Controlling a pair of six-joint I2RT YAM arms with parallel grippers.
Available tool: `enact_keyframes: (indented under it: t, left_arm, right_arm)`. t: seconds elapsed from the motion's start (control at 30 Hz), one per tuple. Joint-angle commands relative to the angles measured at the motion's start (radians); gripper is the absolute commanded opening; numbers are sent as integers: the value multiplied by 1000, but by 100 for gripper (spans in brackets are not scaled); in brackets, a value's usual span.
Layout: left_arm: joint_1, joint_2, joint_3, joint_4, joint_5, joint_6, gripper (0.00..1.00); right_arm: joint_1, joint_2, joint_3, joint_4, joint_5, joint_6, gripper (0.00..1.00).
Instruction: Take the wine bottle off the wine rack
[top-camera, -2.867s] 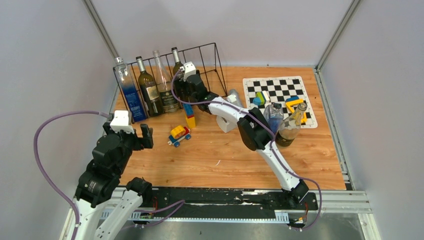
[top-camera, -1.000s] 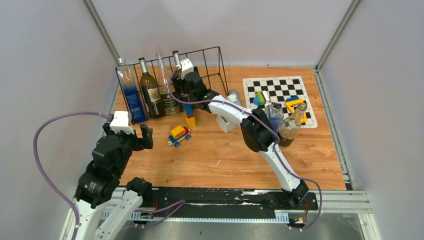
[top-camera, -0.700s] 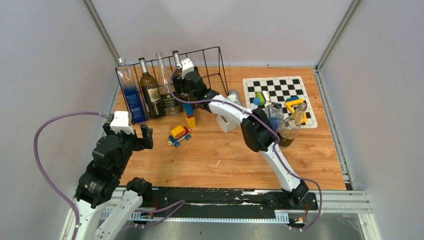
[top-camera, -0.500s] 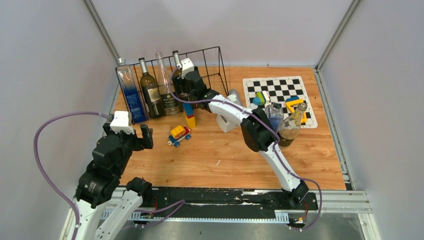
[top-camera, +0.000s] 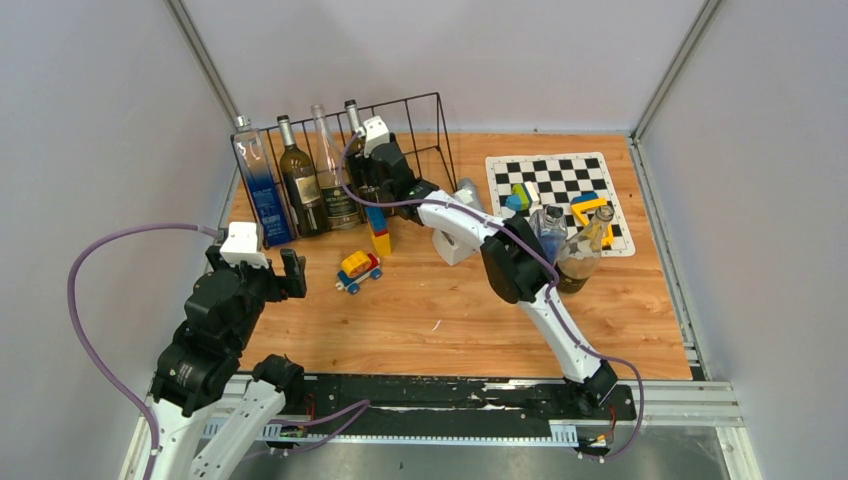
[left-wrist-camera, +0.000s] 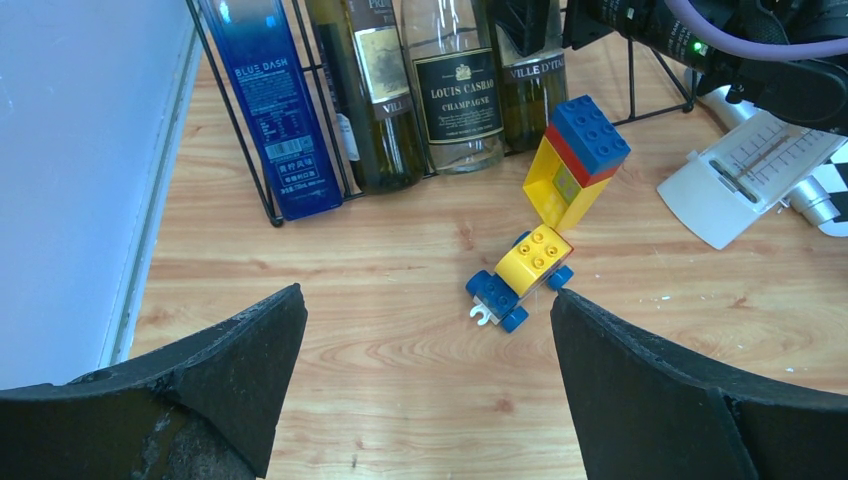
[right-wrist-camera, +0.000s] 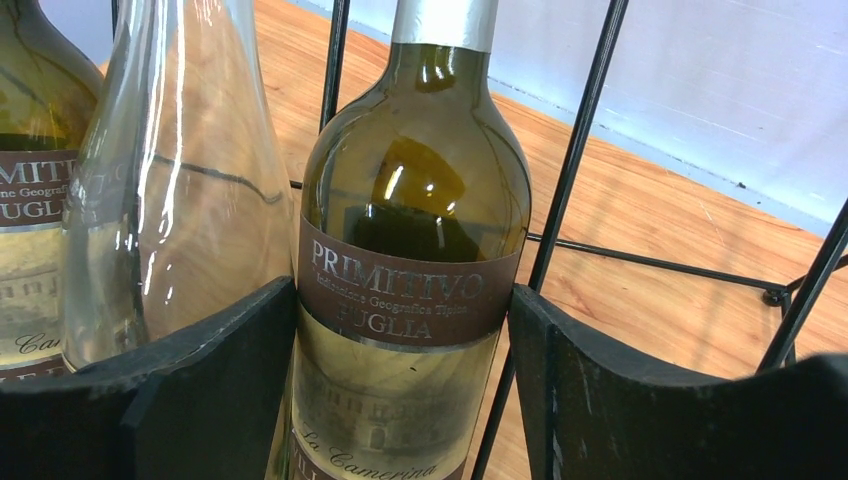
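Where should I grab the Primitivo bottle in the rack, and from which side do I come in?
Grip the Primitivo bottle on its straight, labelled body, below the tapering shoulder, coming in level from the near side. It stands upright with the clear bottle close on one side and a wire divider on the other, so one finger goes down each gap. The right gripper flanks the label like that.

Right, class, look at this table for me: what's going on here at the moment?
The right arm is stretched into the wire wine rack at the back left. Its right gripper straddles the Primitivo wine bottle, fingers close against the label. Whether it grips yet is unclear, and the bottle stands in the rack. The left gripper hangs open above the table near a toy car, holding nothing.
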Motion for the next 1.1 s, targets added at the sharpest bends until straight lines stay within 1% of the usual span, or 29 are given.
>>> enact_keyframes:
  t: [0.0, 0.17, 0.2, 0.37, 0.53, 0.7, 0.77, 0.83, 0.93, 1.0, 1.07]
  left_arm:
    - [-2, -3, 7, 28, -12, 9, 100]
    - [-2, 41, 54, 24, -4, -9, 100]
    - [-2, 53, 61, 28, 0, -13, 100]
    - [-2, 105, 103, 148, 50, -56, 100]
    - [-2, 260, 170, 256, 116, -88, 100]
    - [2, 437, 257, 348, 112, -79, 100]
    - [26, 504, 292, 382, 132, -88, 100]
    - [84, 568, 321, 414, 196, -117, 100]
    - [218, 652, 348, 489, 360, -194, 100]
    - [269, 716, 364, 533, 425, -219, 100]
    - [294, 777, 383, 584, 472, -223, 100]
  right_arm:
    - [8, -70, -77, 57, -32, -11, 43]
    - [11, -161, -181, 140, -59, -22, 42]
    - [10, -187, -208, 162, -65, -44, 41]
    - [11, -246, -285, 212, -82, -60, 41]
    - [12, -279, -366, 264, -90, -69, 40]
    - [11, -296, -419, 296, -100, -68, 39]
    - [12, -303, -435, 306, -106, -68, 39]
    - [12, -307, -447, 311, -111, -68, 39]
    - [13, -314, -460, 314, -116, -69, 39]
    - [12, -317, -466, 317, -120, -69, 39]
    - [13, -317, -471, 318, -121, -69, 38]
